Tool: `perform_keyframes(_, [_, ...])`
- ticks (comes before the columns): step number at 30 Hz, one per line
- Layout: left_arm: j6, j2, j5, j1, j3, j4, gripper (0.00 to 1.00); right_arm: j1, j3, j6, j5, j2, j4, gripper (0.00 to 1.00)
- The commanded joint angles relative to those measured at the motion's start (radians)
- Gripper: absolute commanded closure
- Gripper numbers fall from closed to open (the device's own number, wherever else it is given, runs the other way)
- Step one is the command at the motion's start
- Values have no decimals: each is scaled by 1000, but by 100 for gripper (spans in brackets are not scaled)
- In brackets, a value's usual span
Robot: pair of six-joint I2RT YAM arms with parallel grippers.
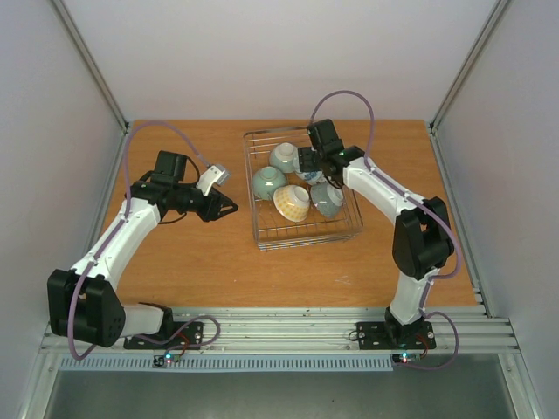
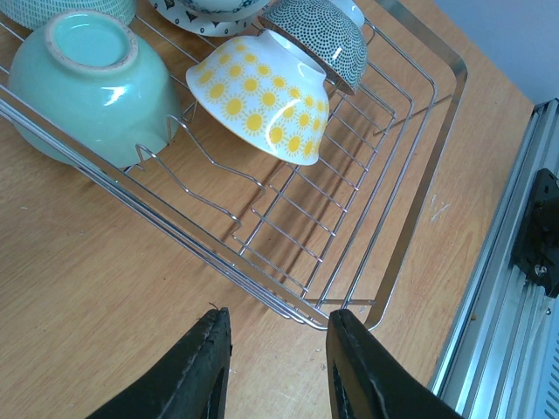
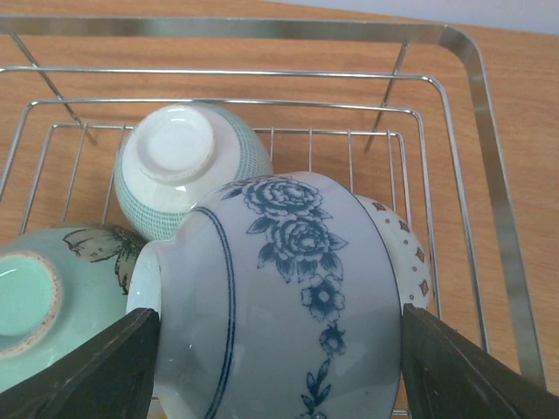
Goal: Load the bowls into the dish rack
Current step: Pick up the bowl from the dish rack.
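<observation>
The wire dish rack (image 1: 348, 229) stands mid-table with several bowls lying in it. My right gripper (image 1: 307, 164) reaches into its far part and is shut on a white bowl with blue flowers (image 3: 279, 262), one finger at the foot, the other at the rim. That bowl lies on its side against a white bowl with small diamonds (image 3: 410, 253), with a green-meshed bowl (image 3: 188, 170) behind and a celadon bowl (image 3: 44, 297) to its left. My left gripper (image 2: 279, 316) hovers open and empty just outside the rack's rim (image 2: 419, 218), facing the celadon bowl (image 2: 87, 87), a yellow-patterned bowl (image 2: 258, 100) and a dark-dotted bowl (image 2: 327, 39).
The rack sits on a wooden table (image 1: 201, 253) enclosed by white walls at the sides and back. A ridged metal rail (image 1: 288, 330) carrying both arm bases runs along the near edge. Purple cables loop above each arm.
</observation>
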Motion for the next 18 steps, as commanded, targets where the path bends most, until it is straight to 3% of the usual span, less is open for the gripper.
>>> perform_keyframes(1, [12,-14,19,8,-16,17,69,-3,6,-19,10,-84,49,99])
perform_keyframes(12, [11,-10,23,8,-16,19,69,7,-57,-28,-50,-280,9,99])
perform_keyframes(18, [10,-11,22,8,-16,19,69,35,-96,4,-188,-350,-34,99])
